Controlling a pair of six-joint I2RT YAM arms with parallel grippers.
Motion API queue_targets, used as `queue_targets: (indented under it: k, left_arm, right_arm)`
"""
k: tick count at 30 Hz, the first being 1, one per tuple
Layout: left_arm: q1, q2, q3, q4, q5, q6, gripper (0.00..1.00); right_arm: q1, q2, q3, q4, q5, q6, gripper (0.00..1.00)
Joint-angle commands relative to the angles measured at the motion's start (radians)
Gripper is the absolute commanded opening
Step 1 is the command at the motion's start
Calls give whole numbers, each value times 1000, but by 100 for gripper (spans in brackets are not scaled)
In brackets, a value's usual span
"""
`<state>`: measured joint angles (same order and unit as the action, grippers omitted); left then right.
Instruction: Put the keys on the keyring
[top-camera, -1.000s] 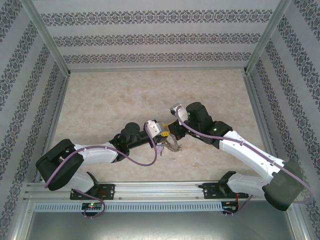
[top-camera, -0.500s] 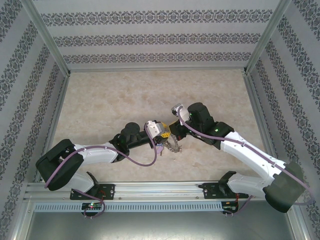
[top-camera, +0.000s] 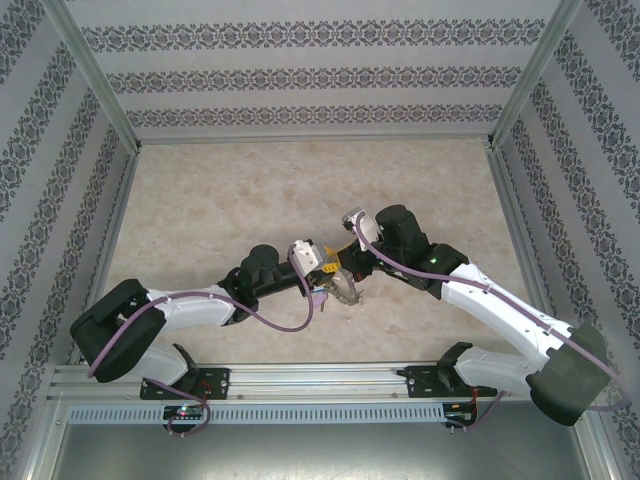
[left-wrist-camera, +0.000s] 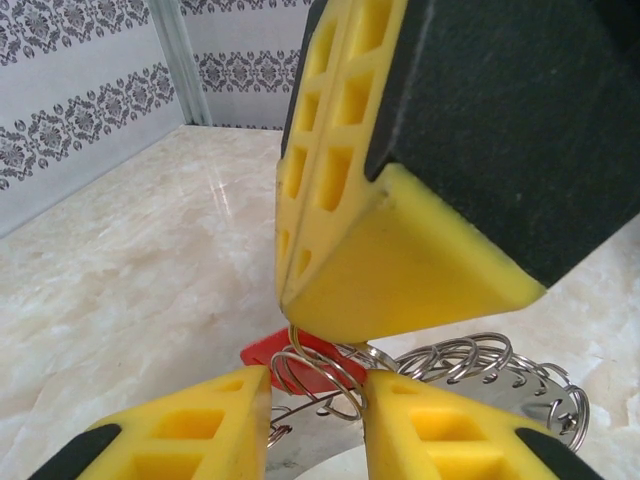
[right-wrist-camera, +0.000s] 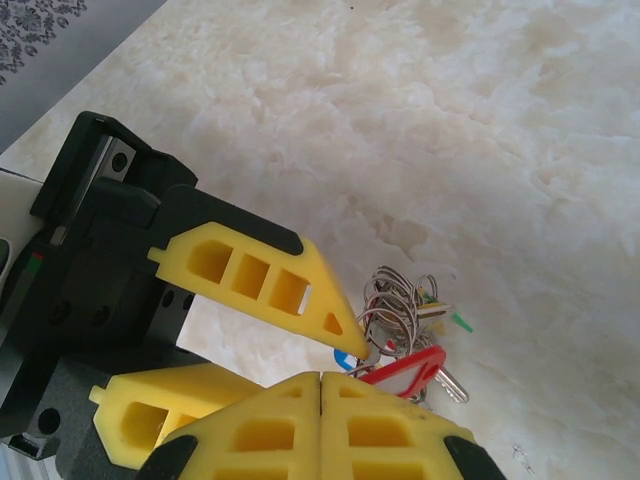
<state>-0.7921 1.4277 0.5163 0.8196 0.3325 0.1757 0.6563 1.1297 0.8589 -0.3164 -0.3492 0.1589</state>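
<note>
In the left wrist view, a small silver split ring with a red-tagged key sits between the fingers of my left gripper. Both yellow fingers touch its sides. The tip of my shut right gripper pinches the top of that same ring. From the right wrist, the right gripper is closed, and the red tag and its silver key stick out beside it. The keyring, with its bundle of small rings, lies just beyond. Both left fingers reach in from the left.
Both arms meet over the middle of the marble tabletop. Patterned walls and metal frame posts enclose it. The aluminium rail with the arm bases runs along the near edge. Small green and blue tags hang in the bundle.
Both grippers have stayed together at the same spot. The keyring under them has shifted slightly and now shows more as a round fan.
</note>
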Motion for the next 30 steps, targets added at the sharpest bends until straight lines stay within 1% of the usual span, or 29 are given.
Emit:
queue_targets:
  k: [1, 3, 7, 11, 15, 22, 27, 30]
  left_arm:
    - [-9, -34, 8, -3, -37, -9, 27]
    - [-9, -35, 14, -27, -38, -1, 24]
    - [-9, -36, 13, -29, -33, 4, 22]
    - [-9, -37, 21, -54, -28, 19, 17]
    - [-9, -36, 28, -61, -24, 28, 13]
    - [-9, -33, 37, -80, -4, 48, 18]
    - [-9, -36, 55, -142, -5, 79, 11]
    - [-9, -45, 58, -147, 3, 78, 9]
  right_arm:
    - [-6, -28, 2, 22, -21, 3, 0]
    - [-6, -31, 2, 21, -23, 4, 0]
    - [-6, -29, 2, 19, -26, 4, 0]
    - [-6, -25, 5, 18, -29, 7, 0]
    - [-6, -21, 6, 15, -37, 4, 0]
    - [-6, -18, 4, 11, -33, 2, 0]
    - [-6, -12, 8, 5, -23, -3, 0]
    - [-6, -2, 17, -1, -32, -6, 0]
